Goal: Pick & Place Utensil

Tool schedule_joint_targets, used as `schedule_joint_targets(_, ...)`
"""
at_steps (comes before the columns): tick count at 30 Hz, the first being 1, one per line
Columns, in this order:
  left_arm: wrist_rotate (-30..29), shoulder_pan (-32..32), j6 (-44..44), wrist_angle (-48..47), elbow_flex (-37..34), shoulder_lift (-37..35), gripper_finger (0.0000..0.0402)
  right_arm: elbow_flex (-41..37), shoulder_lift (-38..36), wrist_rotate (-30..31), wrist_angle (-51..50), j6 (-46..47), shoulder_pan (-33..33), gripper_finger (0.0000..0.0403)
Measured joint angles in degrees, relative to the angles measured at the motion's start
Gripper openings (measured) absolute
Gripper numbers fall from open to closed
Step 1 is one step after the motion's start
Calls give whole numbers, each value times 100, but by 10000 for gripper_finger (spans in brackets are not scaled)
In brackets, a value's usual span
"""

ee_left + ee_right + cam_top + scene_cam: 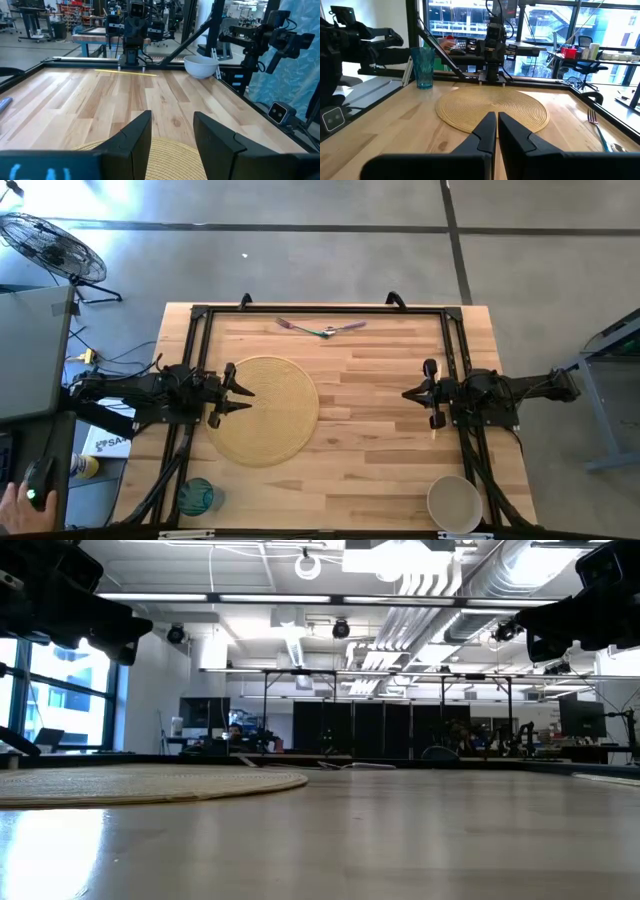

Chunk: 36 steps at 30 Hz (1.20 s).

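A fork with a teal handle (303, 328) and a spoon (345, 328) lie crossed flat on the wood near the table's far edge; the right wrist view shows the fork (595, 125) too. A round woven placemat (265, 410) lies left of centre. My left gripper (243, 393) hovers open over the placemat's left edge, its fingers (131, 142) apart. My right gripper (408, 393) hovers shut over bare wood right of centre, fingertips together (497, 122). Neither is near the utensils.
A white bowl (455, 502) stands at the near right corner and a teal glass (197, 496) at the near left. A thin yellow stick (435, 430) lies under the right arm. A black frame (320, 310) borders the table. A person's hand (15, 502) shows off the table's left.
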Motion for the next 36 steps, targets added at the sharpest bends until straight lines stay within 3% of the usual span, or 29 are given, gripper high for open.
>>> schedule_joint_targets(18,0,0,0,0,0,-1,143,-1,1,1,0,1,2,12)
schedule_joint_targets(24,0,0,0,0,0,-1,143,1,1,1,274,-505,0,12)
schedule_joint_targets(27,0,0,-1,0,0,-1,143,-1,1,1,589,-208,0,12)
schedule_joint_targets(32,0,0,0,0,0,0,143,-1,1,28,1430,1166,2,12)
schedule_joint_targets(36,0,0,0,0,0,1,143,-1,-1,263,1943,1358,4,12)
